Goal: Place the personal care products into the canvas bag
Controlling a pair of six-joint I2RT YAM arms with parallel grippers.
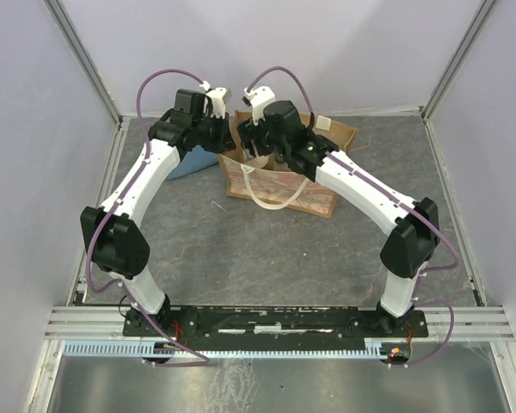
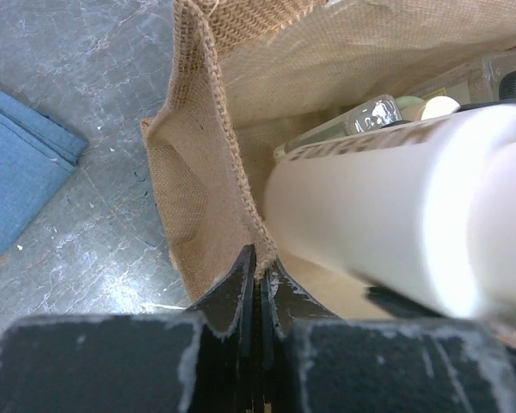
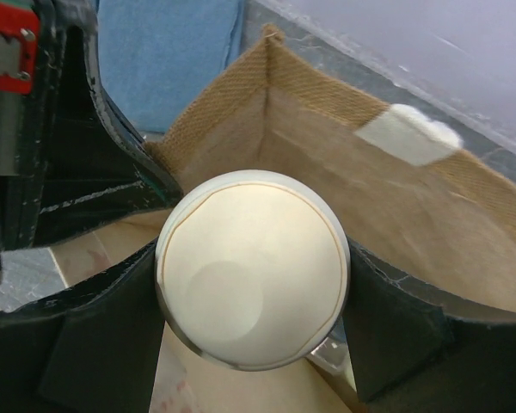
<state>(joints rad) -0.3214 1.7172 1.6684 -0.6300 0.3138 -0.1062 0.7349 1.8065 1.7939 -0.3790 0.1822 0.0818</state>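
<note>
Currently the right gripper (image 3: 254,327) is clamped on the beige bottle (image 3: 251,288), which its wrist camera sees end-on, poised over the open mouth of the canvas bag (image 3: 344,172). The left gripper (image 2: 259,274) has its fingers pressed together on the bag's woven rim, pinching it so the mouth stands open.

To do the drop well, I judge the right arm should lower the bottle past the rim and clear of the pinched edge before letting go. Releasing high risks a bounce off the rim or off what lies inside.

A clear bottle (image 2: 374,116) and what looks like the pale yellow jar (image 2: 439,106) lie in the bag, mostly hidden behind the beige bottle. The second dark-capped bottle I cannot place with certainty. From above, both arms cover the bag's mouth. The blue cloth (image 2: 21,163) lies on the tabletop (image 2: 95,52) beside the bag.
</note>
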